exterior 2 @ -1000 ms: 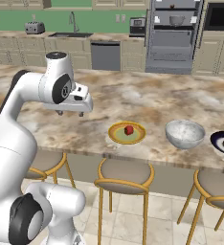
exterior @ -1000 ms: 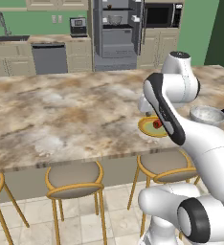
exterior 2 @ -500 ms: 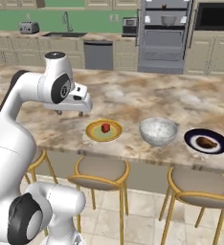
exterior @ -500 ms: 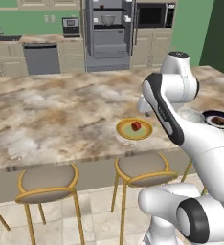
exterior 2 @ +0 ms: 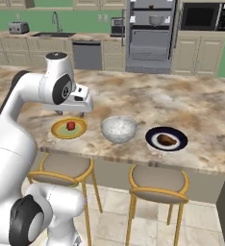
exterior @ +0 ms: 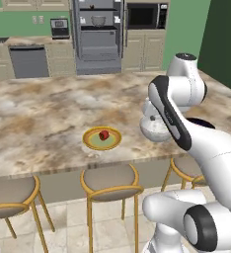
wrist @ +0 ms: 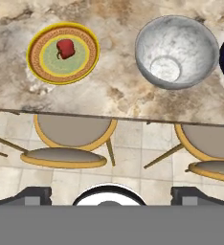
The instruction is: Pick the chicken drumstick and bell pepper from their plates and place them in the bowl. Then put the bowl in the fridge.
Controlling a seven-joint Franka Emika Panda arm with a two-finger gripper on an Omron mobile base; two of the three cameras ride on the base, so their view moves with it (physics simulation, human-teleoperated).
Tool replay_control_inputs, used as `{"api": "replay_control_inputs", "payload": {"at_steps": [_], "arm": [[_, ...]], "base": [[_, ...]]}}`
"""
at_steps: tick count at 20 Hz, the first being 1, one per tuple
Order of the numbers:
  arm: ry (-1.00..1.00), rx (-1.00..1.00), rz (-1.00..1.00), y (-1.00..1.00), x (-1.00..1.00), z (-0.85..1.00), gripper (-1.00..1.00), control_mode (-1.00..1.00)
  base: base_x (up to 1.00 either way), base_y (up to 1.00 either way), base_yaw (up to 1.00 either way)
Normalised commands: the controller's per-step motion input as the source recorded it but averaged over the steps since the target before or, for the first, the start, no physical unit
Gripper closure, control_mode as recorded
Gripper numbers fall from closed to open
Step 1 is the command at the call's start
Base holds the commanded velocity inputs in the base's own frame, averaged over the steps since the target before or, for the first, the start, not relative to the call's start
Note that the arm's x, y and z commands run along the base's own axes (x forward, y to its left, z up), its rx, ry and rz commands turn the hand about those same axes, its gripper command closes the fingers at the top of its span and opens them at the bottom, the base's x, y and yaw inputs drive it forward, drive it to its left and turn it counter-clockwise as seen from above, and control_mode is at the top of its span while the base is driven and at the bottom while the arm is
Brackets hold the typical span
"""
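The round whitish-grey speckled bowl [exterior 2: 118, 129] is the landmark on the marbled brown stone surface [exterior 2: 181, 103]. To 1 side of it lies 1 glossy red bell pepper [exterior 2: 71, 126] on 1 yellow-rimmed plate [exterior 2: 61, 132]; to the other, 1 brown chicken drumstick [exterior 2: 167, 140] on 1 dark plate [exterior 2: 178, 134]. The gripper [exterior 2: 81, 101] hovers short of the surface, on my side of it, touching nothing; I cannot tell how far it is spread. The tall grey steel fridge [exterior 2: 150, 33] stands well behind. No writing is readable.

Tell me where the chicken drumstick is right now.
The chicken drumstick lies on the dark plate near the counter's front edge in the right base view, right of the bowl.
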Motion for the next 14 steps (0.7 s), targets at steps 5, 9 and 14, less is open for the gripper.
{"api": "replay_control_inputs", "payload": {"at_steps": [5,9,14], "arm": [[0.00,0.00,0.00,0.00,0.00,0.00,-1.00,1.00],[0.00,0.00,0.00,0.00,0.00,0.00,-1.00,1.00],[0.00,0.00,0.00,0.00,0.00,0.00,-1.00,1.00]], "base": [[0.45,-0.57,0.00],[0.65,-0.46,0.00],[0.75,-0.35,0.03]]}}
